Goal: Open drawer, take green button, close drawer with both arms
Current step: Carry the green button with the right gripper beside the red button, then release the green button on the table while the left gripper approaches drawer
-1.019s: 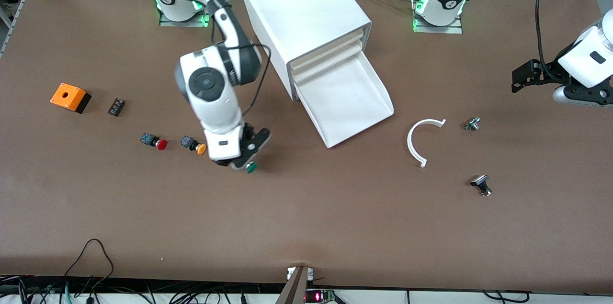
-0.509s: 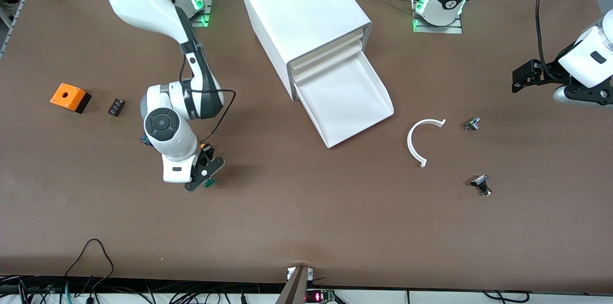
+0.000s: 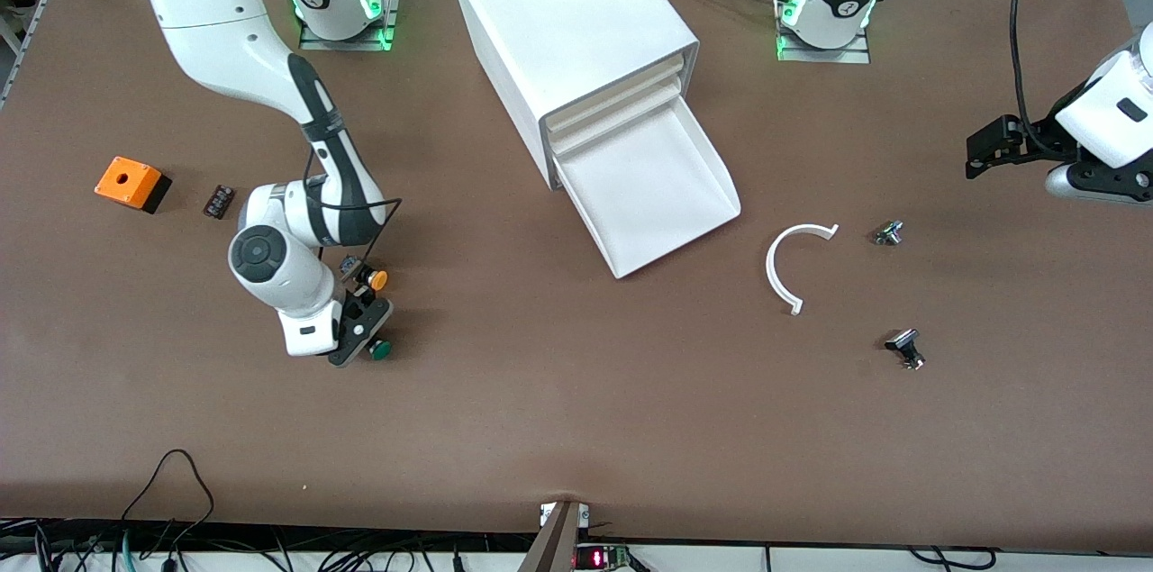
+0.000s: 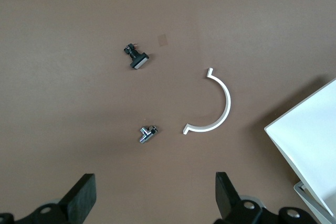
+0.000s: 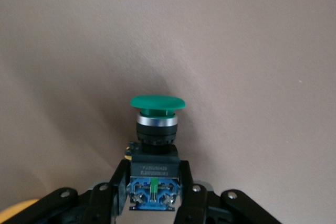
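My right gripper (image 3: 362, 343) is shut on the green-capped button (image 3: 380, 350) and holds it low over the table, beside the orange-capped button (image 3: 367, 276) and nearer to the front camera than it. In the right wrist view the fingers (image 5: 110, 190) clamp the button's dark blue body (image 5: 154, 174), and the green cap (image 5: 157, 103) points away from the gripper (image 5: 154, 192). The bottom drawer (image 3: 650, 186) of the white cabinet (image 3: 572, 18) is pulled out and looks empty. My left gripper (image 3: 986, 149) is open and empty, up in the air at the left arm's end of the table (image 4: 152, 203). The red-capped button is hidden.
An orange box (image 3: 131, 183) and a small black block (image 3: 219, 200) lie at the right arm's end. A white C-shaped piece (image 3: 780, 270) and two small parts (image 3: 888, 232) (image 3: 905, 349) lie beside the drawer; the left wrist view shows them too (image 4: 224, 103).
My right arm has carried the green button away from the drawer toward the right arm's end of the table, to beside the orange-capped button. The left arm has barely moved.
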Tool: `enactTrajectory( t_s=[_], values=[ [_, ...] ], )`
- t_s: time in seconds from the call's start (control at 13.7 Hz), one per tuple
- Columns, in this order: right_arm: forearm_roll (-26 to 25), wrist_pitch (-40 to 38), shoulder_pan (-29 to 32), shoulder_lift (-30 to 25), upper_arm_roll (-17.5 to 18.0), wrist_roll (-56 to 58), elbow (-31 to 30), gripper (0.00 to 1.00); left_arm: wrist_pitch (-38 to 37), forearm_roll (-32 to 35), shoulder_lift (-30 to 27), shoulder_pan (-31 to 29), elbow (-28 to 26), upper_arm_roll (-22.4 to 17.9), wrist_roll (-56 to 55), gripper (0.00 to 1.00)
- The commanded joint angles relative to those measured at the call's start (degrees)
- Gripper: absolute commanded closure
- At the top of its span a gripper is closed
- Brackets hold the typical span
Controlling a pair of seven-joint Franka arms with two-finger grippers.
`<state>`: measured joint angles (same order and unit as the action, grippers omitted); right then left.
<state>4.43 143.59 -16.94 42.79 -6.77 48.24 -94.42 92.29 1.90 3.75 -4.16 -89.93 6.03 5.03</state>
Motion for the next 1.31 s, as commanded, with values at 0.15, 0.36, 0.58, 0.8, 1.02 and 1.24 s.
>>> enactTrajectory(
  t_s=[0.15, 0.36, 0.58, 0.8, 1.02, 1.24],
  values=[
    [6.7, -3.6, 0.7, -4.4, 1.5, 1.1, -0.5, 0.00, -0.7, 1.4, 2.0, -0.1, 1.5, 0.0, 0.0, 0.00],
    [10.8, -8.3, 0.5, -8.8, 3.2, 0.8, 0.1, 0.00, -0.5, 1.4, 3.4, 0.3, 1.9, -0.1, 0.2, 0.00],
    [14.5, -18.7, 0.2, -13.1, 4.0, -5.2, 2.6, 0.00, -1.0, 7.3, 8.4, 2.0, 1.6, 0.0, 0.2, 0.00],
    [14.6, -28.3, -0.3, -16.5, 4.2, -13.4, 7.0, 0.00, -0.8, 8.9, 9.5, 2.5, 2.1, -0.1, 0.4, 0.00],
    [14.2, -34.0, -1.0, -20.2, 6.4, -25.6, 7.7, 0.00, -0.9, 0.6, 10.4, 2.3, 1.4, -0.6, -1.5, 0.00],
    [13.6, -39.3, -2.4, -23.1, 7.6, -44.0, 7.3, 0.00, 1.3, -3.7, 12.8, 3.8, 0.9, -0.6, -14.6, 0.00]
  ],
)
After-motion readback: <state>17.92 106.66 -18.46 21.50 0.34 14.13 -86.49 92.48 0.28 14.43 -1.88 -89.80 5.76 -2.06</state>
